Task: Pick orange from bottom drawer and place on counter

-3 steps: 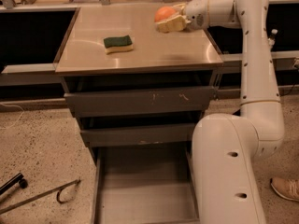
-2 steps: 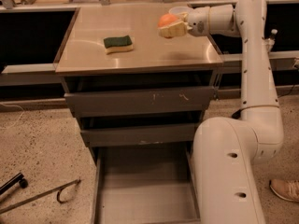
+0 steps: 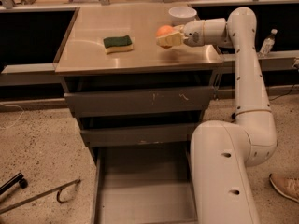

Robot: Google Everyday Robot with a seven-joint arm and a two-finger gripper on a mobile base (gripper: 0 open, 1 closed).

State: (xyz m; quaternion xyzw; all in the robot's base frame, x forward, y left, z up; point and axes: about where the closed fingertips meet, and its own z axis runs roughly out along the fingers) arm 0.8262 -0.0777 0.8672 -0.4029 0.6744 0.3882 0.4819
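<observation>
Bottom drawer (image 3: 140, 190): nearest to me, pulled out at the foot of the cabinet, its flat grey floor and low side walls in view; my body hides its right side.
My base (image 3: 224, 176): white and rounded, standing just beside the open drawer on its right.
Shoe (image 3: 286, 186): someone's, on the speckled floor (image 3: 42, 143) to the right of my base.
Rod (image 3: 39, 197): thin metal, with a hooked end, lying on the floor left of the drawer and well apart from it.
Two upper drawers (image 3: 135, 102): both pushed in, with scratched grey fronts stacked above the open one.
Counter (image 3: 135, 59): glossy tan top with a thin metal edge, directly above the drawers.
Sponge (image 3: 117, 44): green over yellow, lying flat on the counter's left half.
My arm (image 3: 245, 69): rises from the base on the right, bends, and reaches left across the counter's right side.
My gripper (image 3: 163, 37): out over the counter, right of the sponge and apart from it; the pale fingers (image 3: 171, 40) are closed around the fruit.
Orange (image 3: 163, 30): held between my fingers, above the counter's right half, with a shadow on the surface beneath it.
Bowl (image 3: 182, 14): white, on the counter's far right corner, just behind my gripper.
Bottle (image 3: 267, 43): clear, upright on the ledge beyond my arm, off to the right.
</observation>
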